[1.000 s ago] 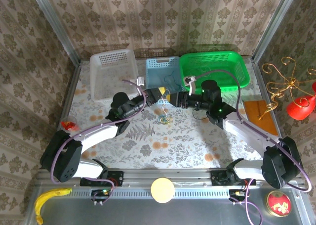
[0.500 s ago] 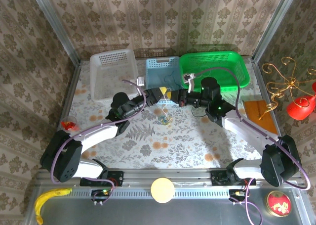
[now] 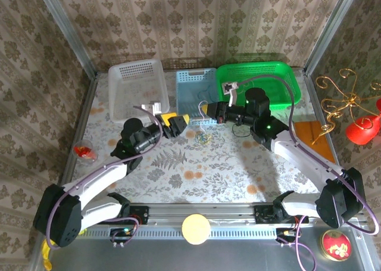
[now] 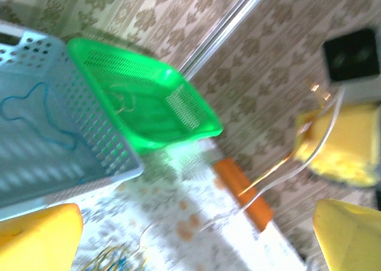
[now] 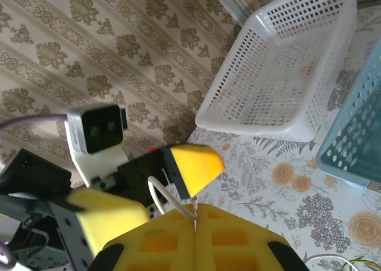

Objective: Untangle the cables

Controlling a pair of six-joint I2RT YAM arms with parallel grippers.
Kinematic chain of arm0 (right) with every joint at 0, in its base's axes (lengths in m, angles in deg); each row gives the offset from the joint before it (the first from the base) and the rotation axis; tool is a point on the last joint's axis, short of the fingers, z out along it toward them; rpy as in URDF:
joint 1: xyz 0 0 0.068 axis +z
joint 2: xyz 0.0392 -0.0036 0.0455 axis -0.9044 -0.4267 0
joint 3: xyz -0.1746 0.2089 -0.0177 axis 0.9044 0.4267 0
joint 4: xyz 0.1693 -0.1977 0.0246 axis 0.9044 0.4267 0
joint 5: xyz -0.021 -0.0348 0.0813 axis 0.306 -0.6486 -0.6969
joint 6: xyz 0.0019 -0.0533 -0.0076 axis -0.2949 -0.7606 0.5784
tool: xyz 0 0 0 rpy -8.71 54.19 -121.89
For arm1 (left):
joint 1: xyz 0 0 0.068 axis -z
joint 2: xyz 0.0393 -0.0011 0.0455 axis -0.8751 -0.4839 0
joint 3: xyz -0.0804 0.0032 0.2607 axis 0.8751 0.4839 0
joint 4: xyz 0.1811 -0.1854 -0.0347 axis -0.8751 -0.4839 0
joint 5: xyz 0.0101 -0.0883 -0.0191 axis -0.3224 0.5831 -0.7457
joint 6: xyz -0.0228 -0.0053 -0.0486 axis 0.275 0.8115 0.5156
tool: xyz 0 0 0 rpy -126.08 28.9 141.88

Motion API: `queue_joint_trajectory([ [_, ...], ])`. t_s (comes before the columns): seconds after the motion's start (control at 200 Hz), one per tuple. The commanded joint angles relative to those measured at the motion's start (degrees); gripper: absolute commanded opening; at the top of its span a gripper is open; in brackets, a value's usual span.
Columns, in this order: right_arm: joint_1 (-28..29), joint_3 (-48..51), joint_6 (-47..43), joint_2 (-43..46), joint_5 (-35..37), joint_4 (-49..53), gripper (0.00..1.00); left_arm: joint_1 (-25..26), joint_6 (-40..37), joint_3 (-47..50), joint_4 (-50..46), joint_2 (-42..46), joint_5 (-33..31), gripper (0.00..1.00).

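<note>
A small tangle of yellow-tan and blue cables (image 3: 202, 138) lies on the flowered table in front of the blue basket, and it shows blurred in the left wrist view (image 4: 113, 260). My right gripper (image 3: 208, 109) hovers high above and behind it. Its yellow pads (image 5: 195, 208) are shut on a pale cable (image 5: 156, 195), which loops out to the left and also hangs down in the left wrist view (image 4: 280, 174). My left gripper (image 3: 177, 121) stands open to the left with nothing between its fingers (image 4: 36, 238). One left fingertip (image 5: 193, 162) sits just beyond the right pads.
Three baskets line the back: white (image 3: 138, 87), blue (image 3: 191, 75) with a blue-green cord (image 4: 36, 119) in it, and green (image 3: 280, 74). A thin dark cord (image 3: 241, 132) lies right of the tangle. An orange board (image 3: 312, 139) lies at the far right.
My left gripper has opened and drawn back to the left. My right gripper has shut on the pale cable and lifted slightly toward the baskets. The tangle stays on the table.
</note>
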Motion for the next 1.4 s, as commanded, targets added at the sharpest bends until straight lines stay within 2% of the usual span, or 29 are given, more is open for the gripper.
queue_joint_trajectory([
  [0.0, -0.18, -2.20, -0.47, 1.10, 1.19, 1.86, 0.00, 2.66, -13.85, 1.12, -12.22, 0.86, -4.48, 1.00],
  [0.09, -0.18, -2.45, -0.10, 1.23, 1.36, 1.99, 0.00, 5.02, -17.21, 1.80, -13.35, -0.97, -6.40, 1.00],
  [0.335, 0.50, -2.61, 0.76, 1.85, 1.44, 1.93, 0.00, 9.28, -21.05, 0.09, -8.67, -10.83, -8.32, 1.00],
  [0.495, 2.09, -2.92, 0.63, 2.23, 2.01, 2.66, 0.00, 9.56, -21.75, -2.68, -4.48, -17.53, -8.45, 1.00],
  [0.72, 4.77, -3.51, 0.36, 2.92, 3.51, 3.78, 0.00, 9.62, -21.71, -6.26, 0.16, -24.19, -8.58, 0.90],
  [0.83, 5.91, -4.23, 0.45, 2.95, 3.99, 4.16, 0.00, 9.57, -21.66, -7.67, 1.97, -26.91, -8.25, 0.81],
  [0.94, 6.33, -5.97, 1.22, 3.03, 3.99, 4.26, 0.00, 9.56, -21.09, -8.02, 4.91, -29.72, -8.15, 0.65],
  [1.065, 6.17, -8.77, 2.58, 3.30, 4.37, 4.30, 0.00, 9.44, -19.83, -6.92, 8.64, -32.09, -8.17, 0.39],
  [1.125, 5.87, -10.51, 3.40, 3.30, 4.66, 4.61, 0.00, 9.44, -19.46, -6.06, 9.75, -32.64, -8.23, 0.31],
  [1.395, 0.42, -21.39, 6.31, 2.47, 6.43, 7.51, 0.00, 9.23, -17.82, 0.04, 11.94, -32.29, -9.35, 0.28],
])
